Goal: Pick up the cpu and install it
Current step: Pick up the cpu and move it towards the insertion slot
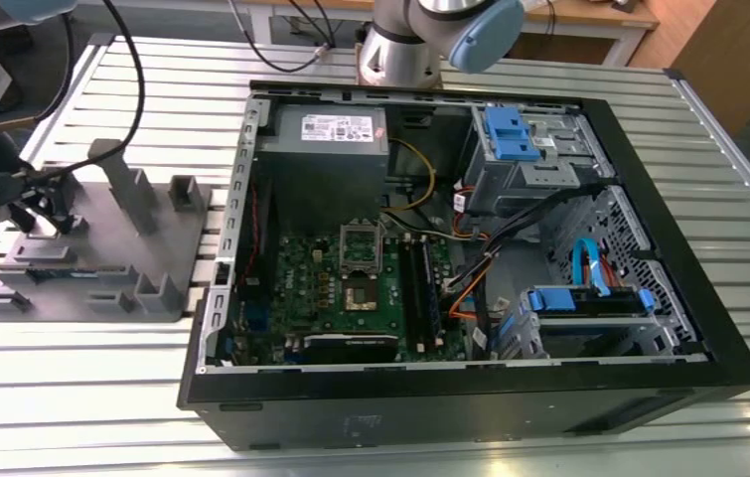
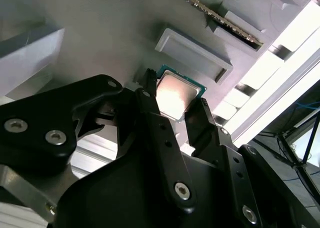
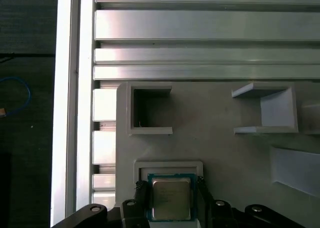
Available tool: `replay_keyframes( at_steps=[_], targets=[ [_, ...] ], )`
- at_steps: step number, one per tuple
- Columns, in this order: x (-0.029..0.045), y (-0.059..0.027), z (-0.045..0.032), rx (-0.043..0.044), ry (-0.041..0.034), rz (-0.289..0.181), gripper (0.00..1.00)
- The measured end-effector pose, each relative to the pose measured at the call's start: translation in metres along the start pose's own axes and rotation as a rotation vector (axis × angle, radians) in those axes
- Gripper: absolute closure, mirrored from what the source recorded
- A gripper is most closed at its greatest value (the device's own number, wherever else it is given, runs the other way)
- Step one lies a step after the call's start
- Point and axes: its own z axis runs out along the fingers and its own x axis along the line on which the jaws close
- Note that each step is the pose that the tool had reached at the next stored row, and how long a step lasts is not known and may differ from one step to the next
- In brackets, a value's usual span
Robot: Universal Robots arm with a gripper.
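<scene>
The cpu (image 3: 171, 199), a small silvery square chip with a thin green rim, sits between my two black fingers (image 3: 142, 195) in both wrist views. My gripper (image 3: 171, 193) is shut on its opposite edges. The cpu (image 2: 177, 94) is still at the shallow square pocket (image 2: 192, 52) of the grey plastic fixture (image 1: 96, 248), within that pocket's rim. In the exterior view my gripper (image 1: 37, 204) is over the fixture's end at the exterior view's left. The motherboard socket (image 1: 359, 290) lies inside the open computer case (image 1: 468, 397), with its metal frame (image 1: 362, 241) raised.
The fixture has upright posts (image 1: 123, 184) and open box-shaped holders (image 3: 149, 109). A long thin memory stick (image 2: 216, 16) stands in one fixture slot. Cables (image 1: 481, 263), blue drive brackets (image 1: 508, 134) and a power supply (image 1: 335, 134) crowd the case. The table is slatted aluminium (image 1: 83, 397).
</scene>
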Motion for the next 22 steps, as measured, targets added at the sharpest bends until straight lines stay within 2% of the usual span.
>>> replay_keyframes(
  at_steps=[7, 8, 11, 12, 18, 22],
  targets=[
    [0.0, 0.0, -0.0002, 0.0011, 0.0002, 0.0, 0.53],
    [0.0, 0.0, -0.0003, 0.0049, 0.0001, 0.0, 0.53],
    [0.0, 0.0, -0.0002, 0.0246, -0.0006, -0.001, 0.53],
    [0.0, -0.0001, -0.0002, 0.0279, -0.0007, -0.001, 0.53],
    [0.0, 0.0, -0.0005, 0.0285, -0.0006, -0.001, 0.53],
    [-0.0001, 0.0003, -0.0036, 0.0286, -0.0005, -0.001, 0.53]
  ],
)
